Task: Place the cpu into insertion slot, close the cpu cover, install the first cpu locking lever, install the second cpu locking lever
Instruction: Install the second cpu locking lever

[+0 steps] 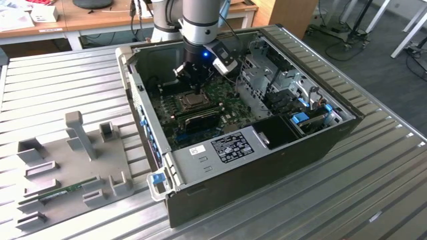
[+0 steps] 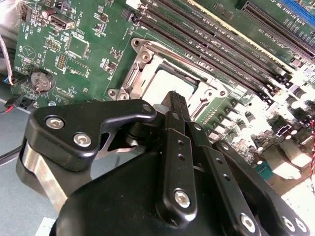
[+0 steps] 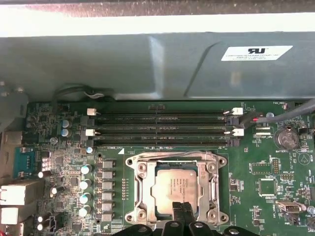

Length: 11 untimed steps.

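Observation:
The cpu (image 3: pixel 173 188) lies in the insertion slot (image 3: pixel 132 162) on the green board, its silvery-tan face up. The cpu cover (image 3: pixel 146 189) lies flat around it as a silvery frame, and a thin wire bar runs along the frame's edge nearest the memory slots. My gripper (image 3: pixel 183 210) hangs just above the cpu's near edge, black fingers shut together with nothing between them. In the second wrist view the gripper (image 2: pixel 175 97) stands in front of the cpu (image 2: pixel 165 84) and hides part of the slot (image 2: pixel 139 69). The exterior view has the gripper (image 1: pixel 193 80) inside the open case, above the slot (image 1: pixel 193 101).
Long black memory slots (image 3: pixel 160 125) run beside the socket, with the case wall (image 3: pixel 147 64) behind them. Capacitors (image 3: pixel 86 184) stand on one side and a coin battery (image 3: pixel 285 139) on the other. Drive cages (image 1: pixel 280 85) fill the case at the exterior view's right. A grey fixture (image 1: pixel 73 165) sits outside.

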Each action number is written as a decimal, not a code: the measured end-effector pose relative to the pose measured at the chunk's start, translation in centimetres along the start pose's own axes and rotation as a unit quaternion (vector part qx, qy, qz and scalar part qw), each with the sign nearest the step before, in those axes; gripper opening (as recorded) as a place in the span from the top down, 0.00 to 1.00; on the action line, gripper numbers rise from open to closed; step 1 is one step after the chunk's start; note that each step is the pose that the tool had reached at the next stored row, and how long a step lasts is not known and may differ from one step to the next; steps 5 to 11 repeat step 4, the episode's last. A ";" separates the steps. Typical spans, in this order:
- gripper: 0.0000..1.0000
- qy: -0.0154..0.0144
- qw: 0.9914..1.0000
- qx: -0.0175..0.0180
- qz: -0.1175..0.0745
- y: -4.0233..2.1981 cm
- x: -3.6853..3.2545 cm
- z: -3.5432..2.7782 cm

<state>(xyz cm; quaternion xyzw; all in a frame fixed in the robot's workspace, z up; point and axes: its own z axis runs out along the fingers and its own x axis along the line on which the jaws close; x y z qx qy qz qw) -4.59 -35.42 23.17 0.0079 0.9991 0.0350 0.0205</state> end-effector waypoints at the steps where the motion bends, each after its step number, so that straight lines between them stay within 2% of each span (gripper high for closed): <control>1: 0.90 0.000 1.000 0.000 0.000 0.06 0.00 0.01; 11: 0.90 0.000 1.000 0.000 0.000 0.12 0.00 0.01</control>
